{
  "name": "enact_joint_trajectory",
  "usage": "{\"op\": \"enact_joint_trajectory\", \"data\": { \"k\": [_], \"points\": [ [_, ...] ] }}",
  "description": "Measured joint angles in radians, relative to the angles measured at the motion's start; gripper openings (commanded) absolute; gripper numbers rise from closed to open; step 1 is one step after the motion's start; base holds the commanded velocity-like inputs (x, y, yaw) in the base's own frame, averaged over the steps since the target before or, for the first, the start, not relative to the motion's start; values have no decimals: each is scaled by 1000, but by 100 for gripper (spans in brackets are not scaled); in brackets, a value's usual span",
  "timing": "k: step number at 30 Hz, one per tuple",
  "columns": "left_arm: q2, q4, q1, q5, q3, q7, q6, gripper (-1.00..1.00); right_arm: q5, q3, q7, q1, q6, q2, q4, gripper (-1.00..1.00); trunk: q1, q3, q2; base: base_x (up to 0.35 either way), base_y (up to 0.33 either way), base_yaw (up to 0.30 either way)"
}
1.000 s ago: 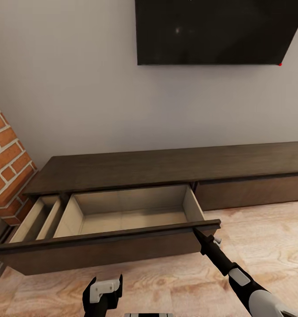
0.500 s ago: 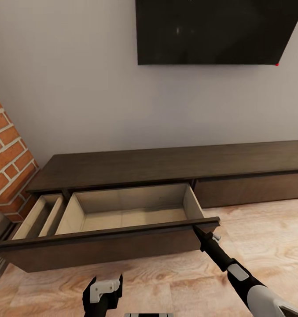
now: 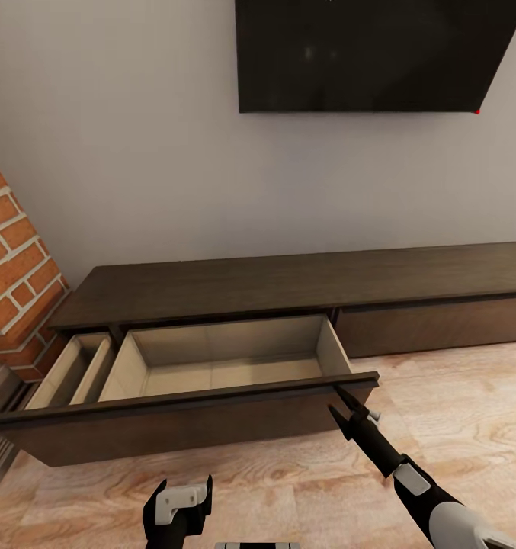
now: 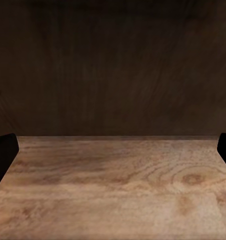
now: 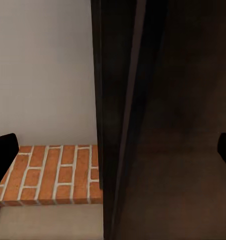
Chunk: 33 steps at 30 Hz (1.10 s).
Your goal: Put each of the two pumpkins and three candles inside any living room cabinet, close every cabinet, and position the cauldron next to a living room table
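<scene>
My right gripper [image 3: 341,402] sits low and right of centre in the head view, its two dark fingers spread apart in a V just below the right end of the drawer front [image 3: 189,419]; nothing is held, and I cannot tell whether a tip touches the lip or merely stands beside it. In the right wrist view the fingertips [image 5: 4,150] are wide at both edges of the frame with the front's dark edge running between them, so the jaws straddle that edge without closing on it. My left gripper [image 3: 178,509] hangs at the bottom edge, left of centre, also spread and empty, pointed at the floor [image 4: 118,185] with the dark front behind. The cabinet [image 3: 303,282] runs across the middle of the frame under the TV [image 3: 372,53]; its wide drawer is pulled well out, the pale interior [image 3: 219,366] bare, and a narrower compartment is open at the left near the brick column [image 3: 14,267]. No pumpkins or candles lie in it. I judge the drawer open enough for loading, so the good move is to draw the right arm straight back off the lip without nudging the front, keep both grippers clear of it, then go for the items.
</scene>
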<state>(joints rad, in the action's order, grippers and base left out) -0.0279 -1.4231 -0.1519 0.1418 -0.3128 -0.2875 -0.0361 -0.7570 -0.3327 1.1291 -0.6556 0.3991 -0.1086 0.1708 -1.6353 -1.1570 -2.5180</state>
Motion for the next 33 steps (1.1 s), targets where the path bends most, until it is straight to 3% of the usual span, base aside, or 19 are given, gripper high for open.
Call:
{"op": "enact_joint_trajectory", "data": {
  "k": [33],
  "points": [
    [0, -2, 0, 2, 0, 2, 0, 100, -8, -2, -2, 7, -15, -9, -5, 100, 0, 0, 0, 0, 0, 0]
  ]
}}
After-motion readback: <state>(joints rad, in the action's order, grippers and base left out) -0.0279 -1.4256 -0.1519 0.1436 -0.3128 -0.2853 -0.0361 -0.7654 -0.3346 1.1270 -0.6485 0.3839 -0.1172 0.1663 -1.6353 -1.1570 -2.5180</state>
